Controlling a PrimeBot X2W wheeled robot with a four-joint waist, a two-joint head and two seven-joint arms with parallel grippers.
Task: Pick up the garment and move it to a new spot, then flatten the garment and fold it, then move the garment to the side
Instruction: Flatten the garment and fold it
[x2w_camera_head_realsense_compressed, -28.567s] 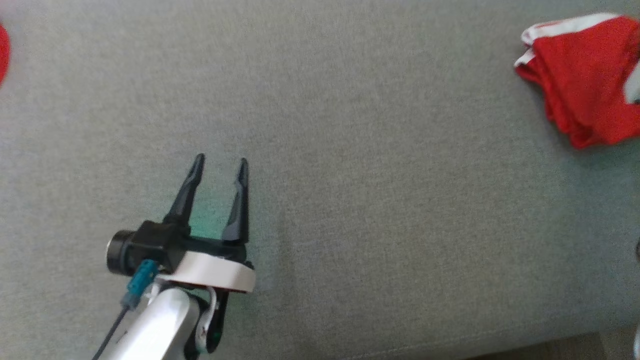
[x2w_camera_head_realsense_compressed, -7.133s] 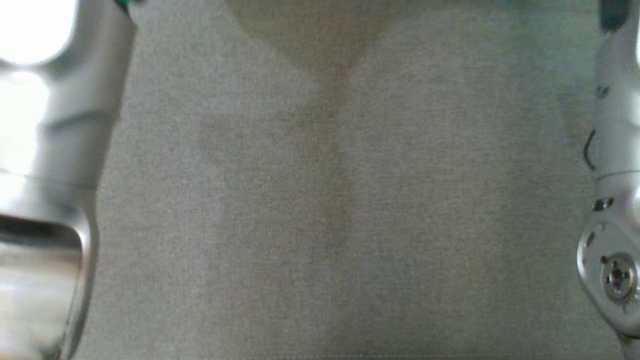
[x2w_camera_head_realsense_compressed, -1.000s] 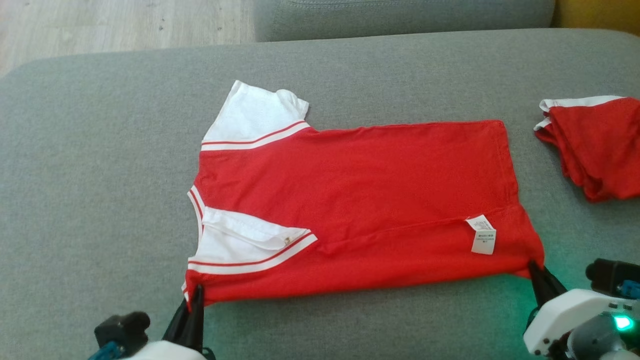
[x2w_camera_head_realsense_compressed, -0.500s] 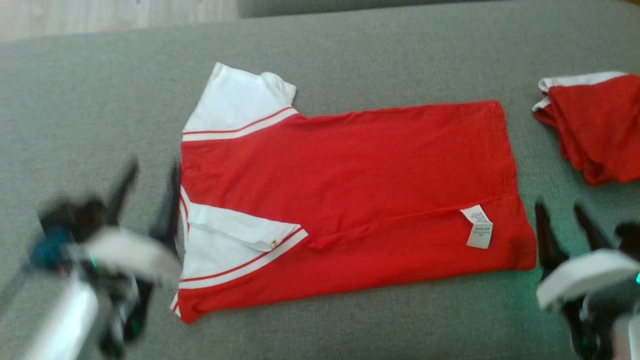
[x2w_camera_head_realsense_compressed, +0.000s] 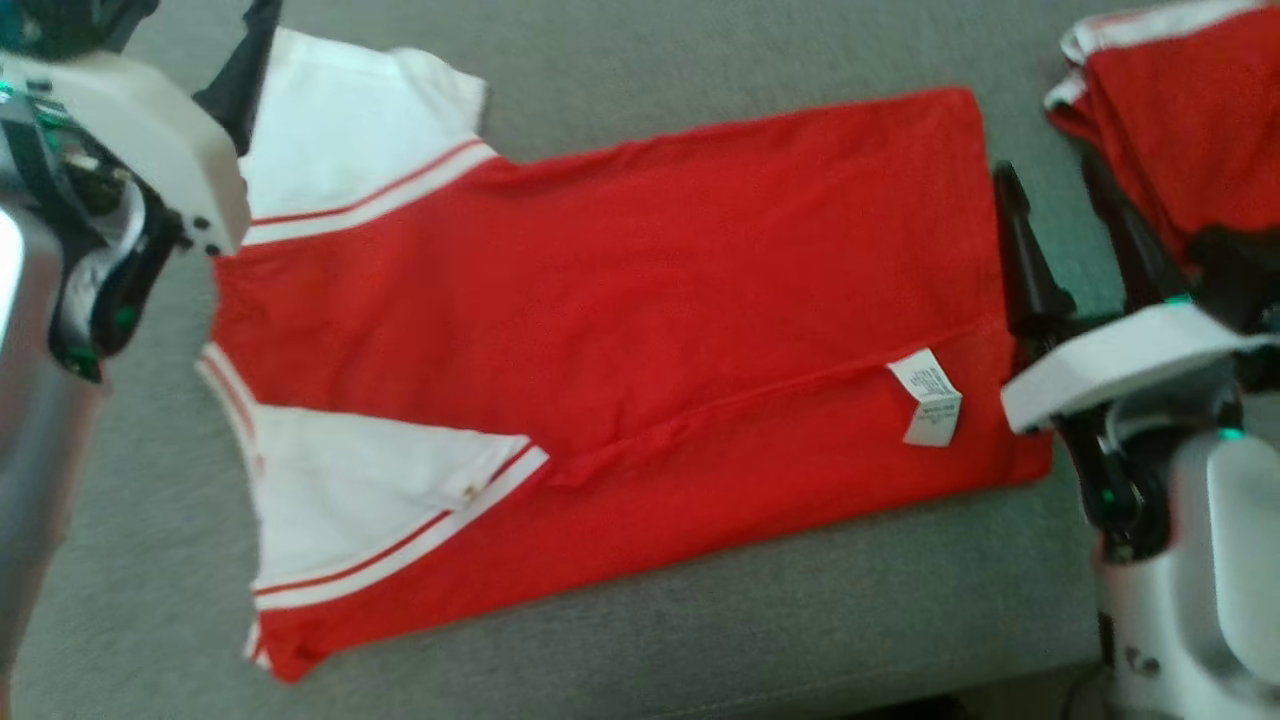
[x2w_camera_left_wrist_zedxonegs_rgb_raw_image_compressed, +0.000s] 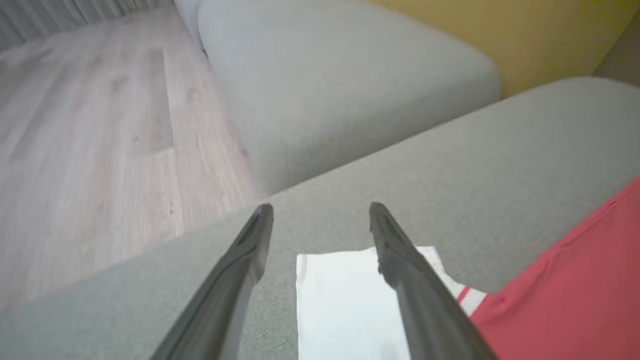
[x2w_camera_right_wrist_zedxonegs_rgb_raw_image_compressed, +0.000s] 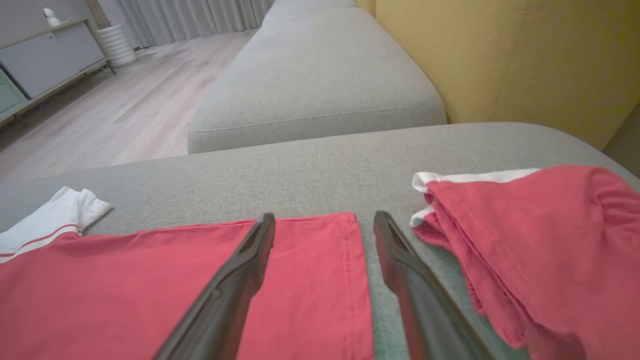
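The red garment (x2w_camera_head_realsense_compressed: 620, 300) with white sleeves lies flat on the grey sofa seat (x2w_camera_head_realsense_compressed: 700, 640), its near long edge folded over so a white label (x2w_camera_head_realsense_compressed: 930, 400) faces up. My left gripper (x2w_camera_left_wrist_zedxonegs_rgb_raw_image_compressed: 320, 210) is open above the far white sleeve (x2w_camera_left_wrist_zedxonegs_rgb_raw_image_compressed: 345, 300) at the collar end, holding nothing. My right gripper (x2w_camera_head_realsense_compressed: 1050, 170) is open beside the hem end, fingers straddling the hem edge (x2w_camera_right_wrist_zedxonegs_rgb_raw_image_compressed: 350, 280) from above, empty.
A second red garment (x2w_camera_head_realsense_compressed: 1180, 110), folded, lies just right of my right gripper. The seat's front edge runs along the bottom of the head view. Beyond the seat are another grey cushion (x2w_camera_right_wrist_zedxonegs_rgb_raw_image_compressed: 310, 75), a yellow backrest (x2w_camera_right_wrist_zedxonegs_rgb_raw_image_compressed: 525, 60) and wood floor (x2w_camera_left_wrist_zedxonegs_rgb_raw_image_compressed: 100, 125).
Both grippers opened, let go of the garment's near corners and moved toward its far side, one at each end. The head camera also shifted closer.
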